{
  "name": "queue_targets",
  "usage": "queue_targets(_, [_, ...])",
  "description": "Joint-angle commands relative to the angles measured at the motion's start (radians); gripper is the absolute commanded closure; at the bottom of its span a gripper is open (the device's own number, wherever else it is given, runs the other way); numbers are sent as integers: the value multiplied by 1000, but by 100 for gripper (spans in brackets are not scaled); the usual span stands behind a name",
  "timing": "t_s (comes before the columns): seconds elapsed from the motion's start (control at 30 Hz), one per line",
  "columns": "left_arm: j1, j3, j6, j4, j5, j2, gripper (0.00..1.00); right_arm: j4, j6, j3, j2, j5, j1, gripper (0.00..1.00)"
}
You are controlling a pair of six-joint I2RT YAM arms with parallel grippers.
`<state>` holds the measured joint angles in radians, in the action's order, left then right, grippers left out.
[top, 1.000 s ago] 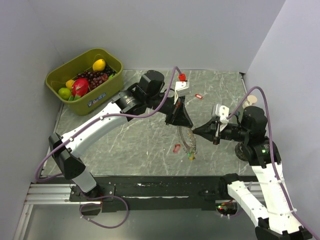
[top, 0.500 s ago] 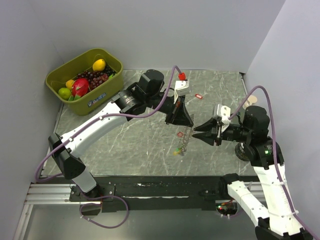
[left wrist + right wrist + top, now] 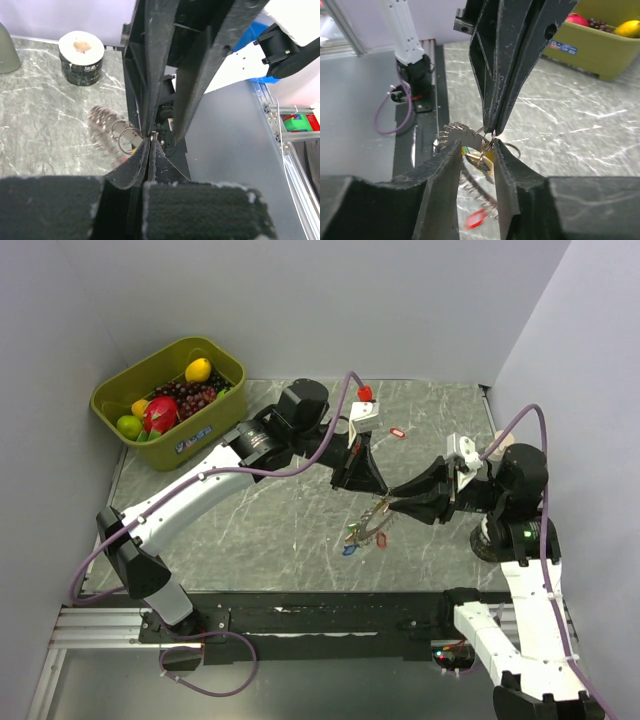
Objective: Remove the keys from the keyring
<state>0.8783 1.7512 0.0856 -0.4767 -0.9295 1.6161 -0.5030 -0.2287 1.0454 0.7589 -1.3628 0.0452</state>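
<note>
Over the open middle of the grey marbled table, with the green plastic fruit tub well away, the left gripper clamps shut on the silvery beaded-chain keyring dangling below it, and the right gripper, jaws parted, straddles the keyring's top end at the left gripper's tips, probably next to nip it and pull rightward.

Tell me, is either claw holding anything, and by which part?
The left gripper pinches the keyring by its top end; the right gripper is open, gripping nothing.
</note>
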Motion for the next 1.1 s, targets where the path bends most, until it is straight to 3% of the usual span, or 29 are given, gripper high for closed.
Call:
queue_targets(0.0, [2,57,-20,44,-26,-39,99,115,101,-48,-3,-79,-7,65])
queue_targets(0.23, [2,60,-18,46,-25,-38,99,340,310,-126,-7,-140,-24,82])
queue_targets(0.4, [1,56,-21,44,-20,-41,99,564,497,-177,-12,-193,-41,84])
queue_targets(0.47, [2,57,-24,44,-19,-38,99,581,520,-180,-13,-200,-41,84])
queue_targets(0.63, [2,59,-24,43,-15,-33,99,731,653,-199,-15,-226,-41,77])
queue_targets(0.73, [2,60,-24,43,-15,-30,99,791,712,-219,-21,-225,-41,84])
queue_targets(0.83, [2,67,-23,41,-14,-30,99,744,655,-222,-23,-229,-41,87])
queue_targets(0.97, [2,70,-27,38,-8,-32,99,449,456,-162,-26,-220,-39,70])
queue_targets(1.07, [2,73,-24,38,-9,-30,99,449,428,-165,-26,-219,-41,68])
